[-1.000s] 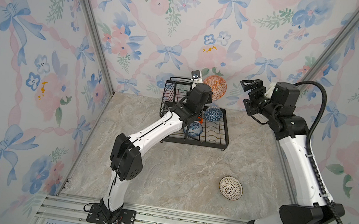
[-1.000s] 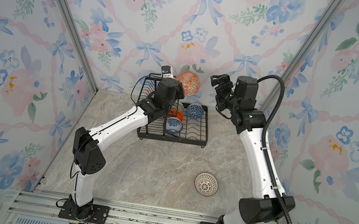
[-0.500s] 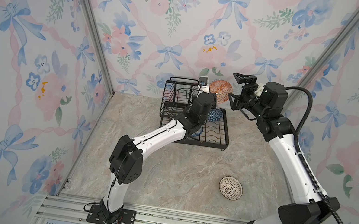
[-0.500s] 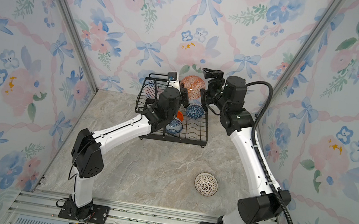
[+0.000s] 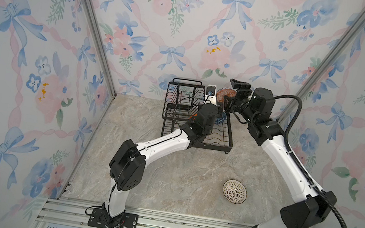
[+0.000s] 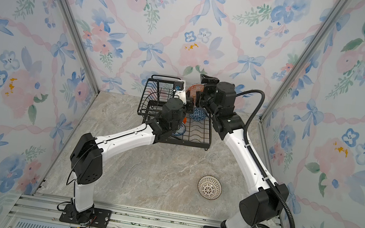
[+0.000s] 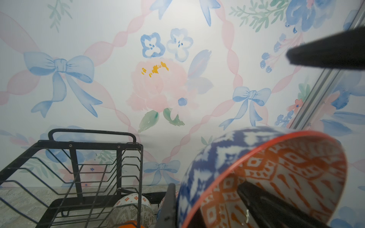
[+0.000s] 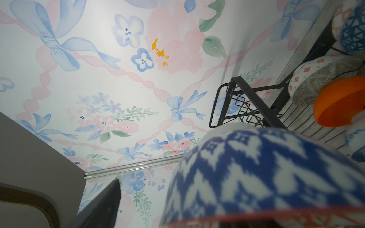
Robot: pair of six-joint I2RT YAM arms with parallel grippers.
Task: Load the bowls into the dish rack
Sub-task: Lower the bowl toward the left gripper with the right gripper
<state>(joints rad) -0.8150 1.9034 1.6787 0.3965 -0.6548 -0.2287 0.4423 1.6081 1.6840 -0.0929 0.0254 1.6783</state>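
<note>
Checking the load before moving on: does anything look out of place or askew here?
Nothing looks spilled or broken. The white lattice bowl sits alone on the table, well apart from the dish rack. The orange-red patterned bowl is in the air, tipped on edge, its rim pinched by the left gripper, not racked.

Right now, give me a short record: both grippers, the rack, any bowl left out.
Left gripper: shut on the orange-red patterned bowl, raised beside the dish rack
Right gripper: open, close to that bowl
Racked: plain orange bowl, pale green bowl, blue triangle bowl, blue-floral bowl
Left out: white lattice bowl, on the table
</note>
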